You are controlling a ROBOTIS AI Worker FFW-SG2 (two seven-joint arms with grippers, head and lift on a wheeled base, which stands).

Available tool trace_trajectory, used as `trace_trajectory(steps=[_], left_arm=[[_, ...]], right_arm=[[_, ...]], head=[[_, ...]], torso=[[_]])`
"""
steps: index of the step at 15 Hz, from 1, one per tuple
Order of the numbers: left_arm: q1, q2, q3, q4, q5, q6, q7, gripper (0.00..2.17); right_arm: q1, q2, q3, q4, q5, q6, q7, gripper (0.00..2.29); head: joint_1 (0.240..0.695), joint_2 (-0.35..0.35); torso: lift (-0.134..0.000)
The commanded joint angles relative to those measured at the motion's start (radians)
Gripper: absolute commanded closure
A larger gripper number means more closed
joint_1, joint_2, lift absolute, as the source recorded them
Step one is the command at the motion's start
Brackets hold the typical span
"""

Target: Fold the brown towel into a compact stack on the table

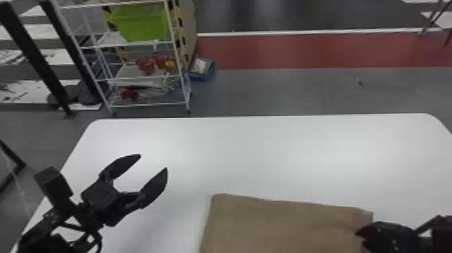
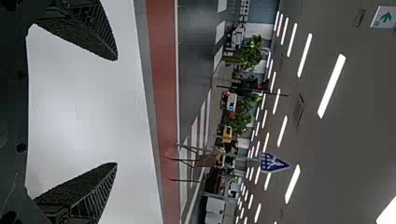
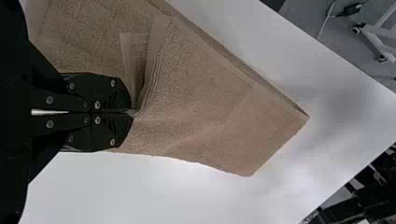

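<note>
— Black, two-fingered right gripper (image 1: 359,232), pinching the brown cloth towel (image 1: 282,225)!

— Towel's lying on the white, round-cornered table (image 1: 235,151), and over its left side, the matching black left gripper (image 1: 153,162) hangs wide open!

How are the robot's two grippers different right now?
The left gripper is wide open, but the right gripper is shut on the towel. The left gripper is over bare table, while the right gripper is at the towel's edge. Both are black with two fingers.
</note>
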Motion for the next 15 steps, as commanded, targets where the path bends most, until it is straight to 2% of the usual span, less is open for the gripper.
trace_trajectory(steps=[1,2,4,7,9,11,12,15], left_arm=[[0.000,-0.003,0.006,0.005,0.005,-0.003,-0.001,0.08],[-0.002,-0.003,0.007,0.012,0.006,-0.003,-0.001,0.08],[-0.007,-0.003,0.004,0.021,0.005,0.000,-0.002,0.08],[-0.008,-0.003,-0.005,0.021,0.000,-0.003,-0.002,0.08],[-0.008,-0.003,-0.001,0.018,-0.001,0.000,-0.005,0.08],[-0.004,-0.003,0.006,0.018,0.000,0.003,-0.008,0.08],[0.000,-0.003,0.009,0.018,0.003,0.000,-0.010,0.08],[0.000,-0.003,0.003,0.024,0.005,0.000,-0.010,0.08]], right_arm=[[0.036,0.000,-0.030,-0.002,-0.008,-0.001,0.005,1.71],[0.042,0.000,-0.020,0.057,0.031,-0.019,0.005,1.71],[0.032,0.000,-0.013,0.132,0.060,-0.068,0.005,1.71],[0.022,0.000,0.000,0.136,0.061,-0.068,0.005,1.71],[0.021,0.000,-0.021,0.086,0.014,-0.062,0.005,1.71],[0.055,0.000,-0.105,-0.022,-0.093,-0.016,0.005,1.71],[0.071,-0.002,-0.135,-0.034,-0.104,-0.013,0.005,1.71],[0.093,-0.005,-0.128,0.075,-0.020,-0.074,0.005,1.71]], head=[[0.695,0.076],[0.695,0.065],[0.695,0.054],[0.695,0.035],[0.695,0.032],[0.695,0.036],[0.695,0.039],[0.695,0.024]], torso=[[-0.119],[-0.119],[-0.119],[-0.119],[-0.119],[-0.119],[-0.119],[-0.119]])
